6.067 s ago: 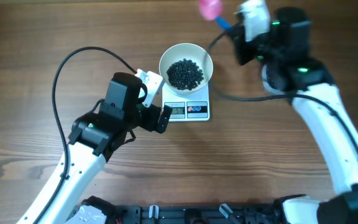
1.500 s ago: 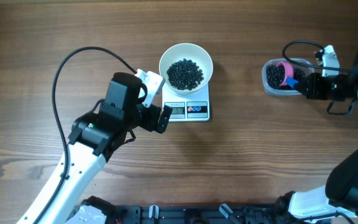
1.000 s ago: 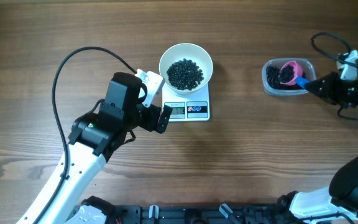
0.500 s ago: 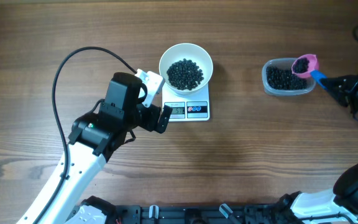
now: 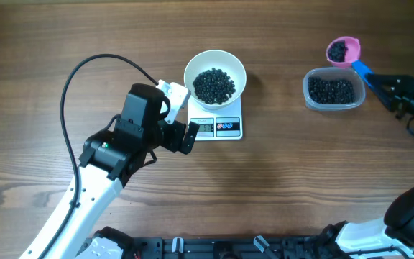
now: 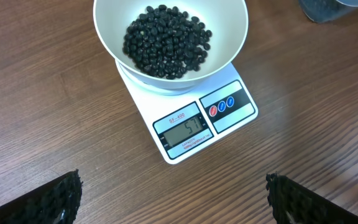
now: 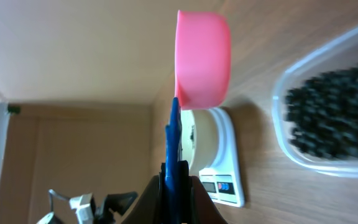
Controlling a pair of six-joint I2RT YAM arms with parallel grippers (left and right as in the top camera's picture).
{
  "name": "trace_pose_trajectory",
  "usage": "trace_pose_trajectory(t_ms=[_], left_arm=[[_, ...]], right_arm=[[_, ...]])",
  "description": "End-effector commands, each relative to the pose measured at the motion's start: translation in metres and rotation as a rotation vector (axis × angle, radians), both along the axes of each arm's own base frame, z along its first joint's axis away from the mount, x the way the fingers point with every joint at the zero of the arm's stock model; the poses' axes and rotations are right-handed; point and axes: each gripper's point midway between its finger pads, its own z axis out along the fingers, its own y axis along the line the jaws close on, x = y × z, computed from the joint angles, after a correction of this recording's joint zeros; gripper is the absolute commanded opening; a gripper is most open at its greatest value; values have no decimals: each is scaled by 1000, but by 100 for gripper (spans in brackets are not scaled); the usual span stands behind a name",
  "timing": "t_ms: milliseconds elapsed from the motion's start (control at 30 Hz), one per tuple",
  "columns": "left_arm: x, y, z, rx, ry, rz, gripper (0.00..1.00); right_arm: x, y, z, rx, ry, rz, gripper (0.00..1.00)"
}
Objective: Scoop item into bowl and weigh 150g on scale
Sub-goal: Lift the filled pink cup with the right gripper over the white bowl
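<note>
Right end effector (image 5: 381, 81) pinches the pink scoop (image 5: 353, 45) by its blue handle, cup upright and only partly full, just far of the tub (image 5: 309, 92), so nothing spills. Bowl (image 5: 190, 72) of beads (image 5: 214, 85) sits on the scale (image 5: 221, 127), mid-worktop. Left end effector (image 5: 181, 114) spread wide near the scale, probably so its camera sees the display.

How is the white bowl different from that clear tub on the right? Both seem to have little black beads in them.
The white bowl is round and opaque; the clear tub is rectangular with rounded corners and see-through. The bowl stands on the scale, while the tub sits directly on the table. The bowl looks wider than the tub. What they share: each holds a heap of small black pellets.
</note>
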Motion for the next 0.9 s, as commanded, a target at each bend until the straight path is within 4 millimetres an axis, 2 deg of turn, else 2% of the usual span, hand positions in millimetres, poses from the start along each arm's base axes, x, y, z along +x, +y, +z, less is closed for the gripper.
trace_pose_trajectory(t_ms=[0, 233, 367, 567, 667, 767, 867], left_arm=[[4, 0, 6, 4, -20, -10, 100], [4, 0, 6, 4, -21, -10, 100], [4, 0, 6, 4, -21, -10, 100], [4, 0, 6, 4, -20, -10, 100], [4, 0, 6, 4, -21, -10, 100], [4, 0, 6, 3, -21, -10, 100], [4, 0, 6, 4, -20, -10, 100]], right_arm=[[10, 23, 14, 84, -39, 68, 4], [32, 84, 19, 59, -75, 224, 4], [45, 113, 9, -20, -48, 252, 4], [51, 164, 14, -86, -149, 371, 4], [55, 178, 2, -172, -138, 372, 4], [52, 195, -4, -252, -210, 433, 4], [53, 204, -17, -362, -226, 449, 4]])
